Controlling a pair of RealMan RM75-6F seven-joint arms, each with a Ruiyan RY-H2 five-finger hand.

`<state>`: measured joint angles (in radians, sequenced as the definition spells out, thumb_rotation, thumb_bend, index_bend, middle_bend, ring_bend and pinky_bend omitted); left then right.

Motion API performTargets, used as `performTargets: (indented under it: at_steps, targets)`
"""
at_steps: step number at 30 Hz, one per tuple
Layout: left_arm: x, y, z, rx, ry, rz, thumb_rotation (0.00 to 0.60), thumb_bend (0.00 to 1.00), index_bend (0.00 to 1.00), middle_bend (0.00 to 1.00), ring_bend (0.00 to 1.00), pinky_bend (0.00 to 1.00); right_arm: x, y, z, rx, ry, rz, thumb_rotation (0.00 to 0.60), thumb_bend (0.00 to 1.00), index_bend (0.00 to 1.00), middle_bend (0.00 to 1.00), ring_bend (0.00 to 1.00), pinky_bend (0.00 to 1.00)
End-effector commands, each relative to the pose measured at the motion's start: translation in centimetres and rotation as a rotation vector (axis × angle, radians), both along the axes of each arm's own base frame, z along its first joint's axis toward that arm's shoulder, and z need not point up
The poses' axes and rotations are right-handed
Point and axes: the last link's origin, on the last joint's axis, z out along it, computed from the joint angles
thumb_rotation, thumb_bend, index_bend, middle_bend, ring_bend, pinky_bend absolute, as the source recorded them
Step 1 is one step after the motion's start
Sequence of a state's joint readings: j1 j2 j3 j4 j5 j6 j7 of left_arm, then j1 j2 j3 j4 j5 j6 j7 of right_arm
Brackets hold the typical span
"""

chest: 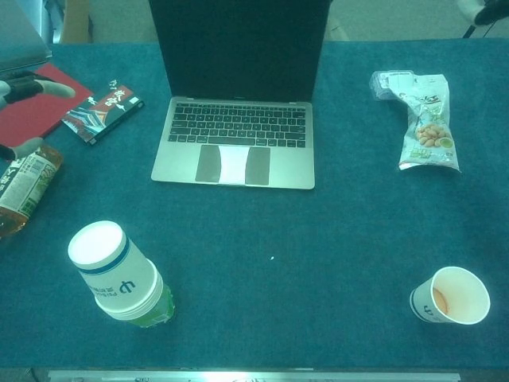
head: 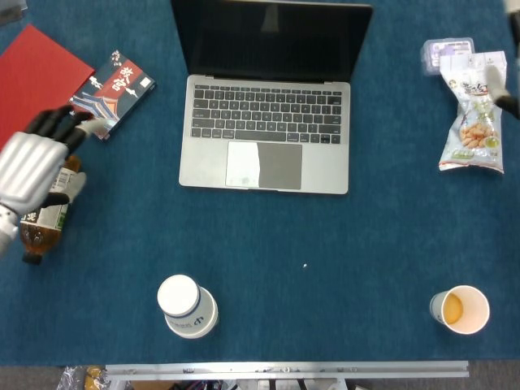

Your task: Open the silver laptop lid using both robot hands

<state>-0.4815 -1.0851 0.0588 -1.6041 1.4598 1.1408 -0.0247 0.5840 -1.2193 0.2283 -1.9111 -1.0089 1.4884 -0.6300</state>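
Observation:
The silver laptop (head: 264,154) stands at the back middle of the blue table with its lid up and its screen dark; the chest view shows its keyboard deck (chest: 235,147) too. My left hand (head: 31,166) hovers at the far left edge above a bottle, fingers apart and holding nothing, well away from the laptop. In the chest view only its fingertips (chest: 36,86) show. Of my right hand only a sliver (head: 510,99) shows at the right edge beside a snack bag, and a fingertip (chest: 475,11) at the top right corner. How its fingers stand is hidden.
A red book (head: 36,73) and a printed box (head: 114,81) lie at the back left, a tea bottle (head: 49,219) under my left hand. Stacked paper cups (head: 187,305) stand front left, a cup of orange liquid (head: 460,309) front right. A snack bag (head: 475,114) lies back right.

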Motion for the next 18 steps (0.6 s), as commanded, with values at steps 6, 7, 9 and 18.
performTargets:
  at_steps: [6,7,9,18]
  targets:
    - [-2.2,-2.2,3.3,0.156,-0.014,0.086,0.592,0.42,0.14,0.12,0.06,0.06,-5.1,4.2,1.6,-0.031,-0.033,-0.074,0.600,0.30,0.09,0.23,0.07,0.12]
    - [-2.3,-2.5,3.7,0.173,-0.013,0.092,0.591,0.42,0.14,0.12,0.06,0.06,-5.5,4.6,1.6,-0.034,-0.037,-0.081,0.600,0.30,0.09,0.23,0.07,0.12]
    - [-2.6,-3.1,4.4,0.220,-0.023,0.113,0.590,0.42,0.14,0.12,0.06,0.06,-6.3,5.5,1.8,-0.041,-0.051,-0.094,0.600,0.30,0.09,0.23,0.07,0.12]
    - [-4.2,-6.5,6.5,0.322,-0.034,0.169,0.593,0.42,0.14,0.12,0.06,0.06,-8.9,8.6,2.1,-0.062,-0.105,-0.146,0.600,0.30,0.09,0.23,0.07,0.12]
